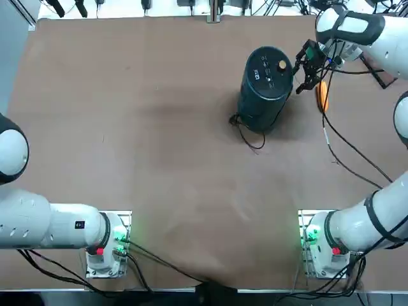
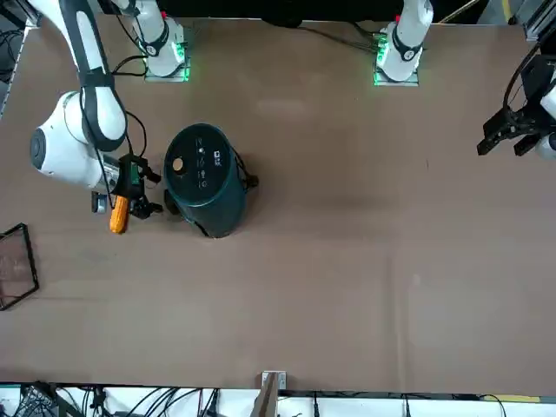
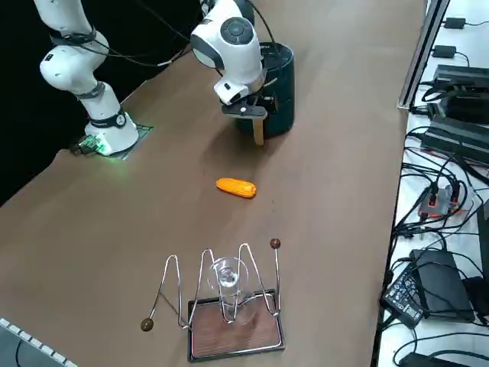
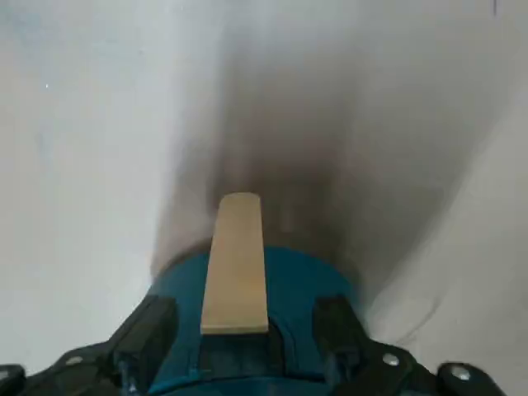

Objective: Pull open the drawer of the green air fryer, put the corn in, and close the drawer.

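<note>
The right arm's tool (image 1: 305,69) hovers just beside the green air fryer (image 1: 266,89), which stands upright on the brown worktop (image 1: 146,159) with its black top panel and small gold knob (image 1: 282,65) facing up and a black cord (image 1: 250,135) trailing from its base. Seen from the wrist, the tool's two dark fingers (image 4: 148,334) stand spread wide on either side of a pale tan handle (image 4: 236,264) that juts from the fryer's teal-green wall; the fingers flank the handle without pressing on it, and nothing is pinched between them. From the right side, the same tan handle (image 3: 258,130) shows on the fryer's lower front, where the drawer (image 3: 275,115) sits flush with the body, not pulled out. The corn (image 3: 235,187), a small orange-yellow cob, lies flat on the bare worktop near the fryer on the working arm's side, apart from the fryer; in the overhead view it (image 1: 323,95) lies just beside the tool, partly under the arm's cables. Nearer the right side camera, a wire rack (image 3: 221,294) on a small wooden base holds a clear glass (image 3: 226,277), well apart from the fryer.
</note>
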Available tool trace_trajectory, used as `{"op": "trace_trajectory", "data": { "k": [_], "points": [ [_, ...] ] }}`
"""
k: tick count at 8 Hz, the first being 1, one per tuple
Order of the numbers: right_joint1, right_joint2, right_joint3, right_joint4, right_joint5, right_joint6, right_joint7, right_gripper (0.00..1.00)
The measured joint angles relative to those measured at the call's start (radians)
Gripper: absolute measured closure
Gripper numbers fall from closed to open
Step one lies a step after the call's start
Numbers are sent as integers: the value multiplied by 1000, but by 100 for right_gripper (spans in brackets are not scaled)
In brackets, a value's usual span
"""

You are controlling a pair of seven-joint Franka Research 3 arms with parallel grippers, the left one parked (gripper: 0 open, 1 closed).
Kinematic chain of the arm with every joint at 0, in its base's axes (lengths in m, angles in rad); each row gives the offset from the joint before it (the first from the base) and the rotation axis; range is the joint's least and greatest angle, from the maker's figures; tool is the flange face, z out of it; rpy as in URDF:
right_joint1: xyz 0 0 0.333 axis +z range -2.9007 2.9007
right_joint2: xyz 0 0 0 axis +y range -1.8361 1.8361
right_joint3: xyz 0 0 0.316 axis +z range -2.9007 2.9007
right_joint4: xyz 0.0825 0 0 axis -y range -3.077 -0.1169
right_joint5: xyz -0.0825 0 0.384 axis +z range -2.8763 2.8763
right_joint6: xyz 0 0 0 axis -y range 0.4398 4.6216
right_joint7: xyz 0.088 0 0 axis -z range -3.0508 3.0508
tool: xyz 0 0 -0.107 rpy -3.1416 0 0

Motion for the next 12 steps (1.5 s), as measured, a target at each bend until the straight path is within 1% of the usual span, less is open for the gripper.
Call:
{"op": "trace_trajectory", "data": {
  "k": [3, 4, 6, 7, 8, 10, 12],
  "points": [
    [29, 12, 0, -23, 0, 57, 0, 0],
    [35, 15, 1, -33, 0, 77, 0, 2],
    [36, 21, 0, -39, 0, 88, 0, 13],
    [36, 22, 0, -38, 0, 96, -4, 37],
    [36, 22, -1, -38, 1, 103, -9, 54],
    [32, 22, -3, -38, 3, 103, -32, 54],
    [3, 22, -7, -37, 7, 103, -80, 54]
  ]
}}
